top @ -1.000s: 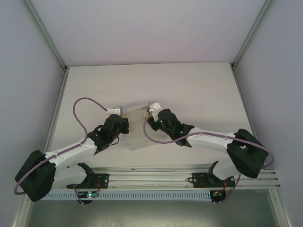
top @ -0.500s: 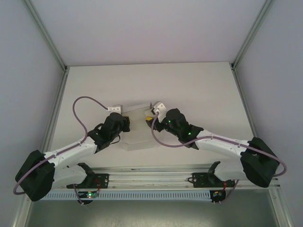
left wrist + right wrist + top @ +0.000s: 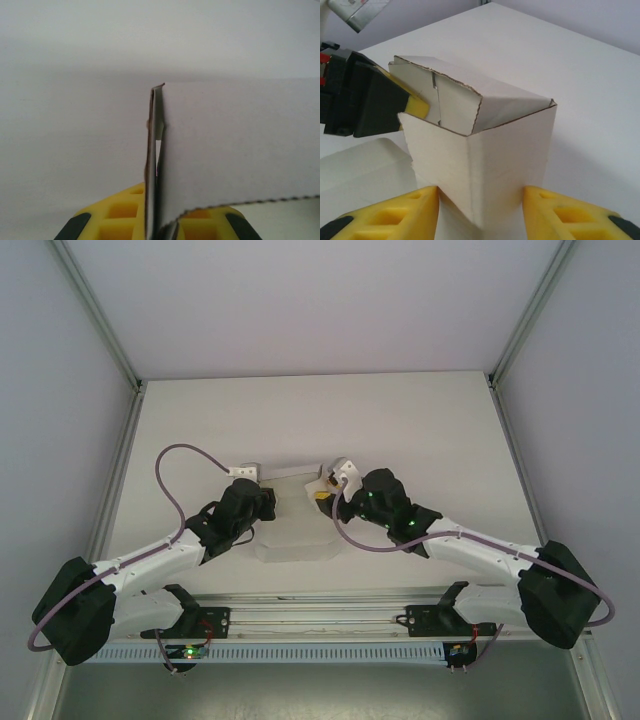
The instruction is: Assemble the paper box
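Left end effector (image 3: 159,226): yellow fingers pressed together, pinching a thin card wall of the paper box (image 3: 293,525) at its left side. The box is mid-bench (image 3: 420,420), nearer the near edge, directly between the two arms, open torn-edged end up in the right wrist view. From above, its long axis seems to run far edge to near edge.

Right end effector (image 3: 481,200): fingers spread, straddling the box's lower corner and close against both walls. Can't tell if it's clamping. The box lies straight ahead of it, so both arms are at contact range.

Versus earlier: the right arm has swung out right, its end effector has shifted from the box's far corner to its right side, the box now sits squarer to the near edge, and the left arm is unchanged.
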Controlling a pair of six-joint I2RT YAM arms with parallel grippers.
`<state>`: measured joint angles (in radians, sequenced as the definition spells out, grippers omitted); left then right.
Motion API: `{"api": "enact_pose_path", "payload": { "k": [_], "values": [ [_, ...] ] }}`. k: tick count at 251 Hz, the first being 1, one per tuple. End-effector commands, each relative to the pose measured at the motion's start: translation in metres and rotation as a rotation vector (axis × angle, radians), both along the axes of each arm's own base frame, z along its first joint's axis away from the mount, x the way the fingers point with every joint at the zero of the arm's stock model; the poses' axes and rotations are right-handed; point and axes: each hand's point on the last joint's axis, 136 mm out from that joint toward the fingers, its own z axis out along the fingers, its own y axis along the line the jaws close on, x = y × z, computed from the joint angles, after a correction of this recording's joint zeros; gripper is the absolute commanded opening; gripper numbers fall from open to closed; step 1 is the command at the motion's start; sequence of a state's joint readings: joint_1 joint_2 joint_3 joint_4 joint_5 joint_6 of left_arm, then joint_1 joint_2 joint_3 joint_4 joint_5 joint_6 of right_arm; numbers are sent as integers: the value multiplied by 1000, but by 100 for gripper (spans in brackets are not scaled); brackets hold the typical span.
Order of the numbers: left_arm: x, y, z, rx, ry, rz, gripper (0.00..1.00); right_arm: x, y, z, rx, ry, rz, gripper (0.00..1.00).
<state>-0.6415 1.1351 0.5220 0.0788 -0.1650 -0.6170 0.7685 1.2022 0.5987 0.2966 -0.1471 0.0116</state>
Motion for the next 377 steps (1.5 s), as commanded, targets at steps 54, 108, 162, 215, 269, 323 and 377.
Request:
{"api": "enact_pose_path", "payload": {
  "k": [54,108,162,215,269,323,377],
  "values": [
    [2,-13,23,-65,-61,-40,0,8,-1,-7,-24,19,-23,51],
    [2,-15,24,-74,-62,-47,0,16,11,-16,-75,17,-30,52],
    [2,-18,23,-80,-50,-61,0,19,25,-16,-69,21,20,51],
    [1,-23,26,-97,-60,-80,0,37,13,-24,-134,21,-101,46],
    [0,-21,27,-91,-58,-76,0,52,-5,-35,-189,13,-226,57],
    [-2,-19,31,-96,-71,-76,0,50,-9,-30,-174,-10,-226,43],
    [-1,-17,27,-84,-57,-58,0,57,-17,-29,-194,-23,-300,20]
  ]
}}
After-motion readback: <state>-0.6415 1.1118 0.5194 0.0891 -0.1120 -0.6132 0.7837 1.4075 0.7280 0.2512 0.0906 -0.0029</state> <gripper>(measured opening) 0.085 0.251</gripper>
